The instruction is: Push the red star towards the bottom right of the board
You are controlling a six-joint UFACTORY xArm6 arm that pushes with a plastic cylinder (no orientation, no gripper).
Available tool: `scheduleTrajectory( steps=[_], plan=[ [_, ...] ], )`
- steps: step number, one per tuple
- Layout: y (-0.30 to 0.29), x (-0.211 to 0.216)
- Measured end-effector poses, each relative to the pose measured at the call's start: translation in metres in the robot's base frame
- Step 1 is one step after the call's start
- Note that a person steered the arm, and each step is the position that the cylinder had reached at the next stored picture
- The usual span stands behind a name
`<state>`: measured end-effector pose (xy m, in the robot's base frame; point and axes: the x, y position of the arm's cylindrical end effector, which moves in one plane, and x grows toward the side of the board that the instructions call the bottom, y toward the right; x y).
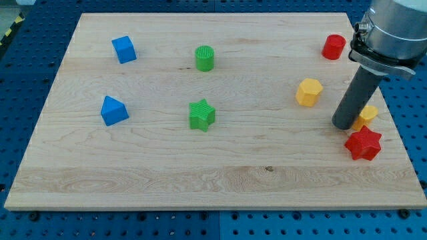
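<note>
The red star point(363, 144) lies on the wooden board point(167, 167) near its right edge, toward the view's bottom right. My tip point(344, 125) stands just up and left of the star, a small gap apart from it. A yellow block point(367, 115), partly hidden behind the rod, lies just right of my tip and above the star.
A yellow hexagonal block point(309, 91) lies left of the rod. A red block point(334, 47) sits near the top right. A green cylinder point(205, 58) and green star point(201, 115) are mid-board. A blue cube point(124, 49) and a blue wedge-shaped block point(113, 111) are at the left.
</note>
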<state>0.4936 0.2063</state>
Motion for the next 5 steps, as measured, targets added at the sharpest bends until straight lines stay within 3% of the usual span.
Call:
scheduleTrajectory(
  steps=[5],
  plan=[
    [0.0,0.033]
  ],
)
